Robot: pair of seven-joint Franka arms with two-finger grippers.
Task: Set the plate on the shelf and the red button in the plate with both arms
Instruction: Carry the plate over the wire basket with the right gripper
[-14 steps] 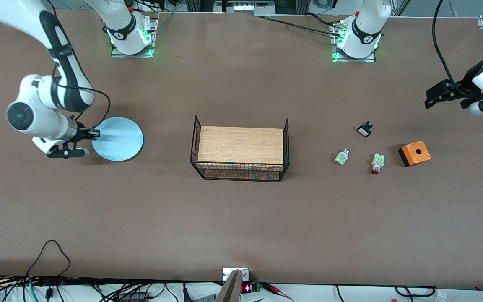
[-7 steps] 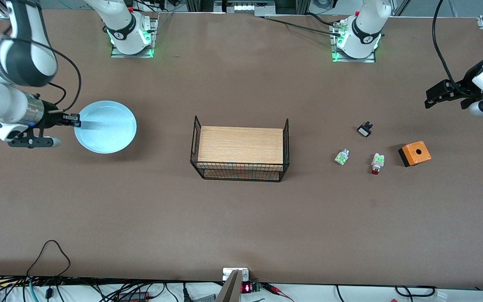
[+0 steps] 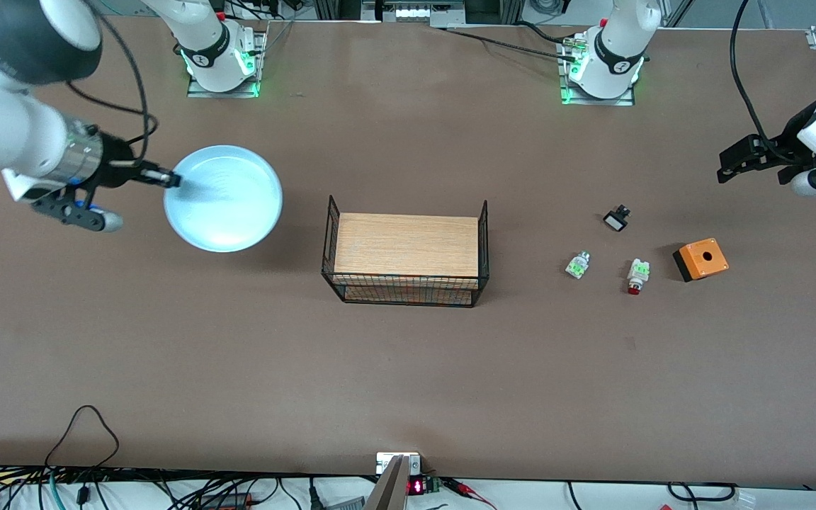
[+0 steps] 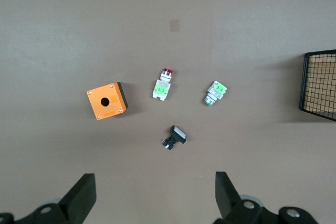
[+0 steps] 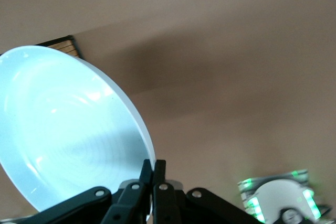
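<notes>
My right gripper (image 3: 166,178) is shut on the rim of the pale light-blue plate (image 3: 224,199) and holds it in the air over the table at the right arm's end, beside the wire basket. In the right wrist view the fingers (image 5: 153,170) pinch the plate's edge (image 5: 63,129). The red button (image 3: 637,276), white with a green patch and a red cap, lies on the table at the left arm's end; it also shows in the left wrist view (image 4: 163,86). My left gripper (image 3: 754,161) is open and empty, in the air over the table's end; its fingers (image 4: 84,196) stand wide apart.
A black wire basket (image 3: 405,252) with a wooden board on top stands mid-table. Near the red button lie a white-and-green part (image 3: 577,265), a small black-and-white part (image 3: 616,219) and an orange box (image 3: 700,259) with a hole. Cables run along the table's near edge.
My right gripper has lifted the plate off the table and carried it toward the wire basket. The left arm has not moved.
</notes>
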